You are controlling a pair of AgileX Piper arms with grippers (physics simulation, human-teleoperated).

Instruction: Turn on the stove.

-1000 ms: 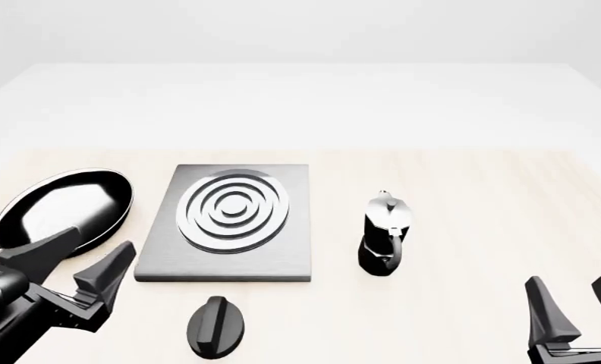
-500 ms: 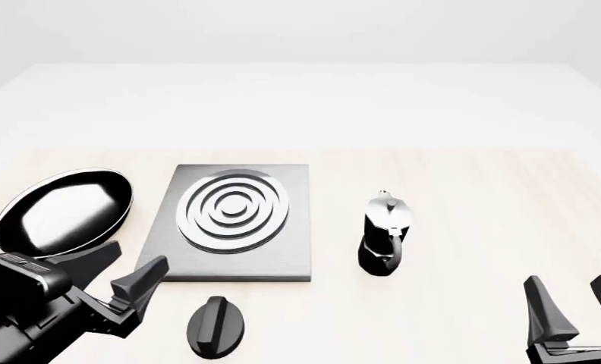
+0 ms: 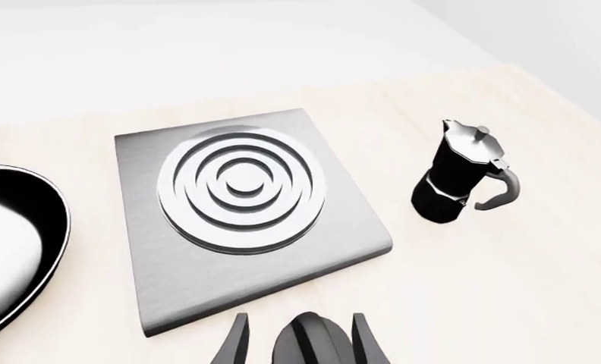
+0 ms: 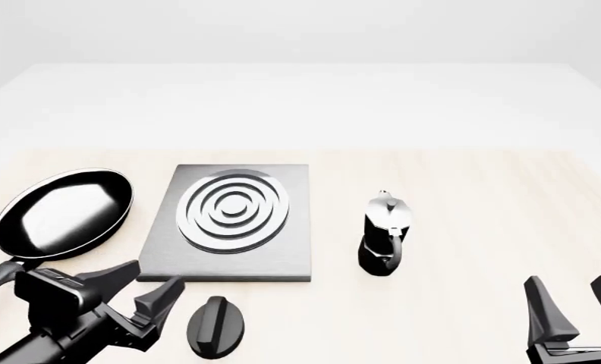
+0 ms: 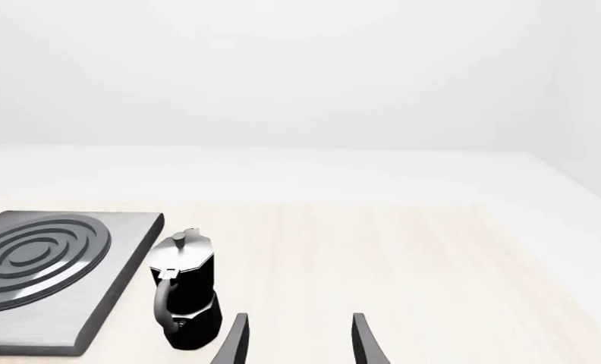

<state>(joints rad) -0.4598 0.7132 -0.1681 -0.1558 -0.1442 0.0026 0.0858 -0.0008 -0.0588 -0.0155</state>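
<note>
Stove plate sat flat on the pale wood tabletop, a bit left of centre in the front view, with its silver burner rings in the middle of it. Its separate black knob lay on the tabletop just in front of the plate's near edge, close to it but not touching, ridge pointing roughly away from the arms.

Left gripper was down low just to the left of the knob, fingers spread wide with nothing between them in the front view. From the left wrist camera the knob showed up right between the two fingers, with a gap on either side, so no contact that I could see. That view also had the plate ahead of the knob.

Frying pan sat to the left of the plate, close beside it. Moka pot stood upright to the right of the plate, a little apart from it.

Right gripper was at the lower right corner of the front view, well away from everything, fingers apart and empty. Its wrist view showed the moka pot and a corner of the plate.
</note>
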